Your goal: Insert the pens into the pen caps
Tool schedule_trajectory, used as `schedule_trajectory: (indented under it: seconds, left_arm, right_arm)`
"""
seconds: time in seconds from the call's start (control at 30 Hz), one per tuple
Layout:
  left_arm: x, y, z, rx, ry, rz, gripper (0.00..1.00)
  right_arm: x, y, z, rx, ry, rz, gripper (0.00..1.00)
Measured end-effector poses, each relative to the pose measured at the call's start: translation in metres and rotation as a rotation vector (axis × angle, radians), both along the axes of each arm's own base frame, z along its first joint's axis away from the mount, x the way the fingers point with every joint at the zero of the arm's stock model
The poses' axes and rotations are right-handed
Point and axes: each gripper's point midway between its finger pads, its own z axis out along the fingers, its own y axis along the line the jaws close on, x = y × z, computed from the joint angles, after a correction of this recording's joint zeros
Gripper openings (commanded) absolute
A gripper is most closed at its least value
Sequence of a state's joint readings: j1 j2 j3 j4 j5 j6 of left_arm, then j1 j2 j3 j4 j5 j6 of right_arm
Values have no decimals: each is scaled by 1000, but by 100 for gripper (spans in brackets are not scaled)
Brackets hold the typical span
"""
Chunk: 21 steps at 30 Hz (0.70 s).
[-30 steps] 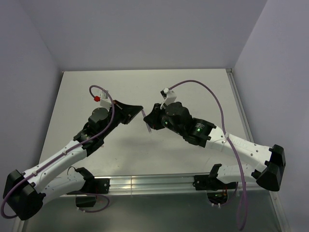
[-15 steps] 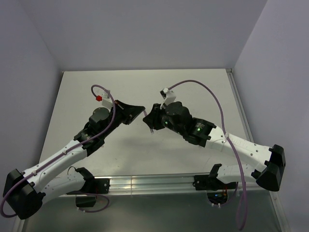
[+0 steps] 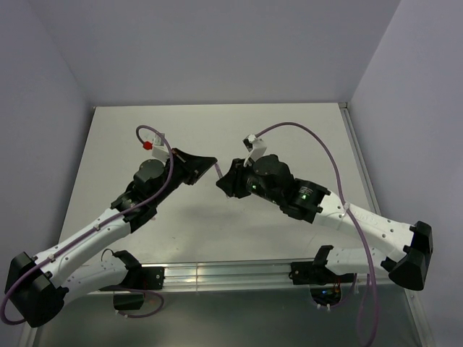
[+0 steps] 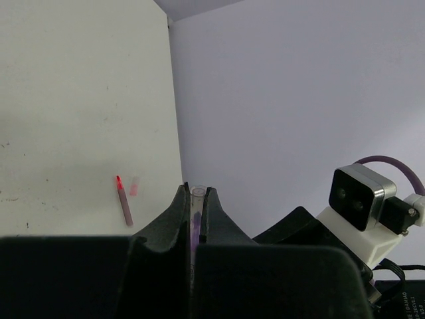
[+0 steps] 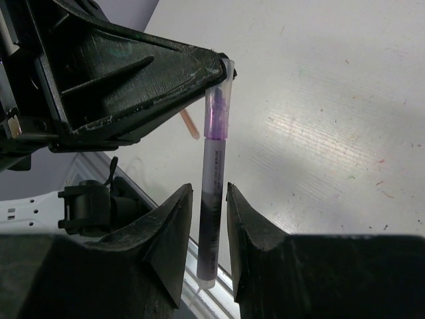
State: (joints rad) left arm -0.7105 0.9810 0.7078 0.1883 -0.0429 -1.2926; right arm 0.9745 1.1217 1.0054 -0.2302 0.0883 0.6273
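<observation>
Looking down from above, found the two grippers nose to nose over the middle of the table (image 3: 289,137), the left gripper (image 3: 208,163) reaching toward 3 o'clock and the right gripper (image 3: 226,182) toward 10 o'clock. Found the left gripper clenched on a pale, see-through cap (image 4: 197,199), held upright between its fingertips in the left wrist view, open mouth at 6 o'clock, a purple tip lodged inside. Found the right gripper part open around the grey pen (image 5: 214,153), barrel between both fingers (image 5: 174,226) well behind the tip.

In the right wrist view, traced the pen's long axis from 6 o'clock up to 12, leaning a touch toward 1, purple tip leading and seated in the cap at the left fingertips. From above, read the same axis as running roughly 5 to 11 o'clock, pen and cap in line, both lifted off the surface.

On the table, at 9 o'clock of the held cap in the left wrist view, spotted a second pen (image 4: 123,201) lying flat, red tip toward 11 o'clock, with a pink cap (image 4: 134,188) just beside its upper end at 3 o'clock, not touching.

Noted an off-white, matte top, lightly specked and scuffed, a metal rail (image 3: 231,273) along its near edge at 6 o'clock, and plain lilac-grey walls (image 3: 217,50) closing in at 9, 12 and 3 o'clock.
</observation>
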Motion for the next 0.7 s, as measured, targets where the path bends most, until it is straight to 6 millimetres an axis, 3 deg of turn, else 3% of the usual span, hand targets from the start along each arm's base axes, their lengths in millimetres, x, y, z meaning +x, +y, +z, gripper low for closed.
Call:
schedule_trajectory:
  seconds: [0.23,0.43,0.6,0.63,0.7]
  left_arm:
    - [1,-1,2,13,-16,-2,0]
    - [1,0,2,24,-24,-3,0]
    - [1,-1,2,37,-40,-10,0]
    - [0,-1,3,38,-47,-12,0]
    - [0,-2,5,37,-72,-20,0]
  right_arm:
    - [-4,-5,-1,0,2,4,34]
    - [-7,-7,-14,-20,20,10,34]
    - [-8,-6,-15,-18,24,15,13]
    - [-8,-6,-14,-15,24,15,5]
    - [-8,-5,-13,-12,21,15,0]
